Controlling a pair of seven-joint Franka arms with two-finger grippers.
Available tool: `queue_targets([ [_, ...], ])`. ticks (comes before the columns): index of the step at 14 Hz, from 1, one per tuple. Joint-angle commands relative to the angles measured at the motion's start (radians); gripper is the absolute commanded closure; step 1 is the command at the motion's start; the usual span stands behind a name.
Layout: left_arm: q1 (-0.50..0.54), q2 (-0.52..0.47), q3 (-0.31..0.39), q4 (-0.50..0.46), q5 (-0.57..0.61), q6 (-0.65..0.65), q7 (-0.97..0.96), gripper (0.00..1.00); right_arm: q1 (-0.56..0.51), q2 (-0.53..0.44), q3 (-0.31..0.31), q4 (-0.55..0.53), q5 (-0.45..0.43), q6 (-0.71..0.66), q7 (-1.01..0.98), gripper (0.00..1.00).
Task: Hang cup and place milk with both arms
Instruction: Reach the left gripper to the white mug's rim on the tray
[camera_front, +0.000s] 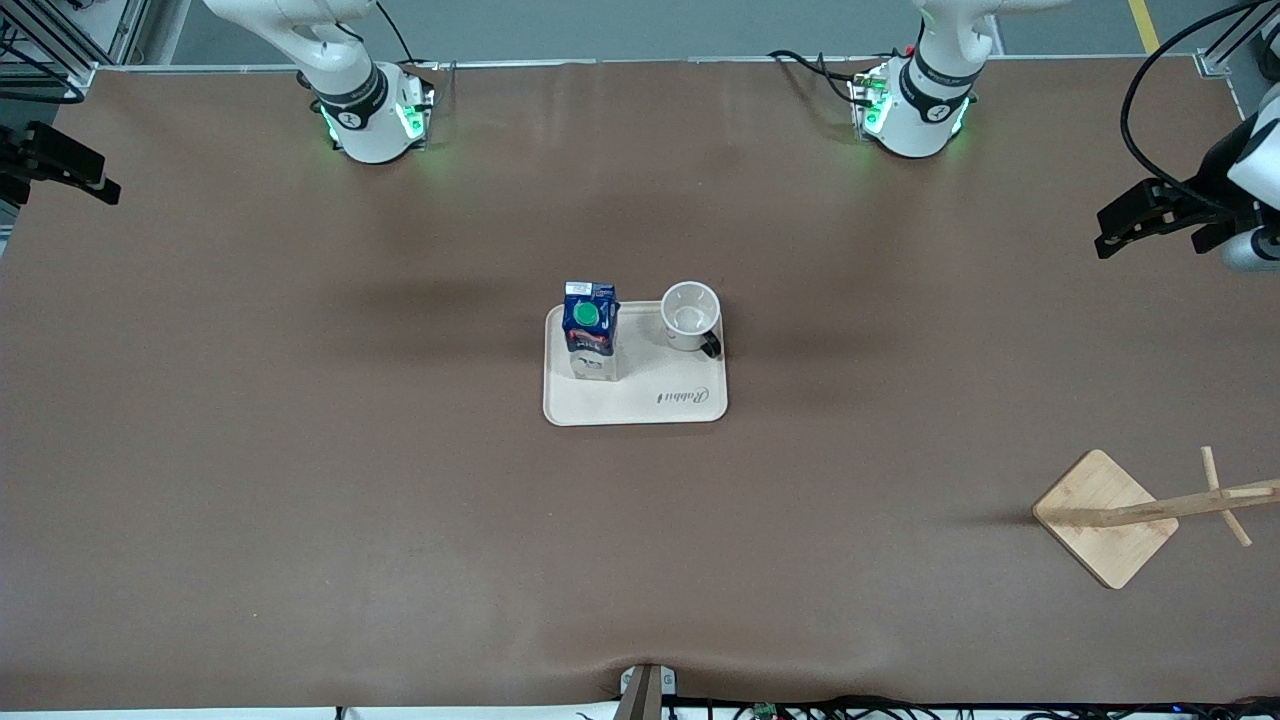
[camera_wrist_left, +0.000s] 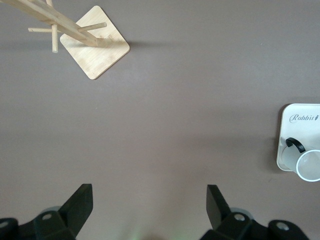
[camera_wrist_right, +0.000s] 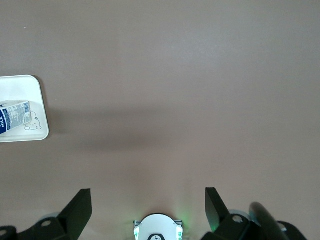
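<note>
Nearest, toward the left arm's end: wooden rack (camera_front: 1105, 517), post leaning outward. Mid-table: tray (camera_front: 640, 400), bearing milk (camera_front: 590, 330) and cup (camera_front: 691, 316) side by side. Milk upright, long axis vertical, green cap up, on the right arm's side. Cup upright, mouth up, handle pointing toward the camera. Left gripper (camera_wrist_left: 147, 210) and right gripper (camera_wrist_right: 145, 210) both spread wide, empty, raised over bare table, waiting.

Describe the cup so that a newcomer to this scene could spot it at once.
Find the cream tray mid-table. Two things stand on it: the blue milk and, beside it toward the left arm's end, the cup. The cup is the short white open-topped one with a black handle.
</note>
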Motion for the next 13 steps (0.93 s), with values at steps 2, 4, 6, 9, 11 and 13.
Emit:
queue_targets([
  [2,-0.005,0.012,-0.006,0.017,-0.014,-0.014,-0.006,0.0,-0.009,-0.008,0.01,-0.007,-0.005,0.002,-0.01,0.0],
  [4,-0.014,0.04,-0.006,0.017,-0.012,-0.011,-0.009,0.0,-0.009,-0.008,0.01,-0.007,-0.005,0.0,-0.01,0.0],
  [6,-0.046,0.054,-0.036,-0.006,-0.012,-0.009,-0.082,0.0,-0.007,-0.008,0.012,-0.007,-0.005,0.002,-0.01,0.0],
  [9,-0.051,0.06,-0.114,-0.079,-0.024,0.096,-0.205,0.0,-0.009,0.0,0.012,-0.007,-0.005,0.002,-0.01,0.0],
  [11,-0.049,0.057,-0.182,-0.141,-0.024,0.144,-0.304,0.0,-0.009,0.0,0.012,-0.007,-0.004,0.002,-0.008,0.0],
  [13,-0.048,0.051,-0.257,-0.222,-0.012,0.219,-0.378,0.0,-0.009,0.001,0.012,-0.007,-0.004,0.0,-0.008,0.0],
])
